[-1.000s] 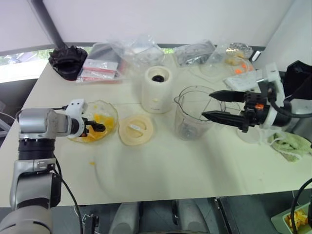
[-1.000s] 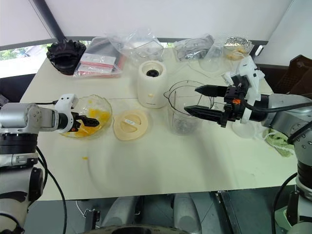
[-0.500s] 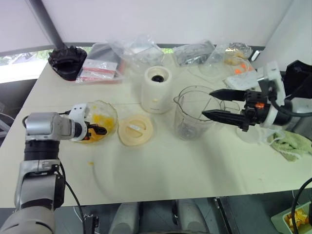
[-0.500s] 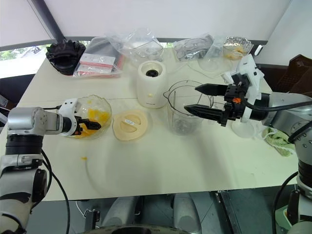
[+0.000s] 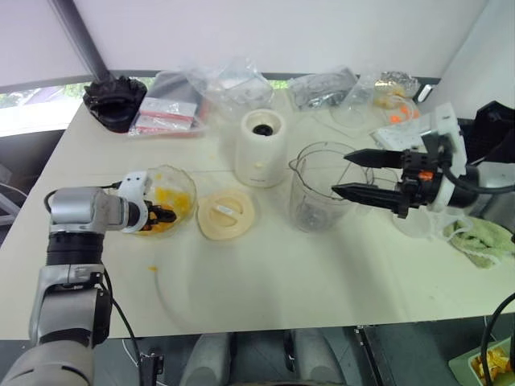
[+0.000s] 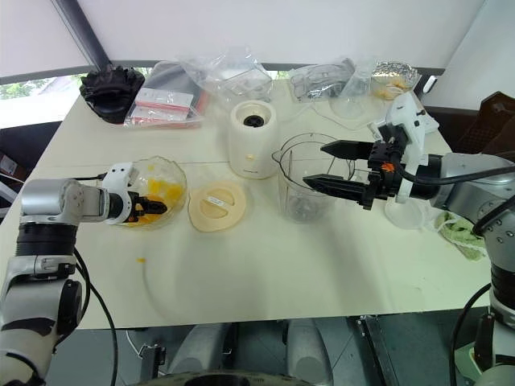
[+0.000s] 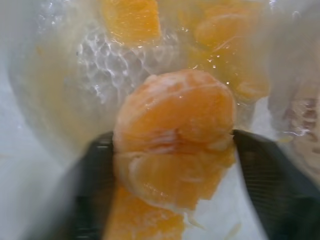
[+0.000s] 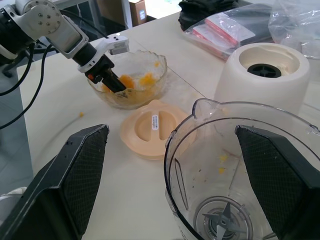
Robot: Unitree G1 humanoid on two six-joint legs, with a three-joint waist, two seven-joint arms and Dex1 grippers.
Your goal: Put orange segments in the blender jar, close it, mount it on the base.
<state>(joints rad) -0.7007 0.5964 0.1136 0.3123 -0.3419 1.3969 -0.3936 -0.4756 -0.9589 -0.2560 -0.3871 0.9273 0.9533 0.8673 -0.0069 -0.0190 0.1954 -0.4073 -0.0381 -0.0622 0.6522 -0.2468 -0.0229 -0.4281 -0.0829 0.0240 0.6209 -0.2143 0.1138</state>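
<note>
Several wet orange segments [image 7: 175, 135] lie in a shallow glass bowl [image 5: 183, 183] at the table's left. My left gripper [image 5: 165, 215] reaches down into that bowl. Its two black fingers [image 7: 92, 185] press on either side of one segment. The clear blender jar [image 5: 322, 193] stands upright right of centre, with its dark blade [image 8: 222, 222] showing and no fruit in it beyond a few flecks. My right gripper [image 5: 339, 172] hovers open at the jar's right rim, one finger over the mouth. The cream base [image 5: 261, 149] stands behind and left of the jar. The round cream lid [image 5: 226, 214] lies flat between bowl and jar.
A black ridged object [image 5: 113, 100] and several plastic bags [image 5: 173, 104] line the table's far edge. An orange bit [image 5: 151, 268] lies on the table in front of the bowl. A green cloth [image 5: 483, 241] sits at the right edge.
My left gripper's fingers have closed in on an orange segment in the bowl. The right arm and the jar have kept still.
</note>
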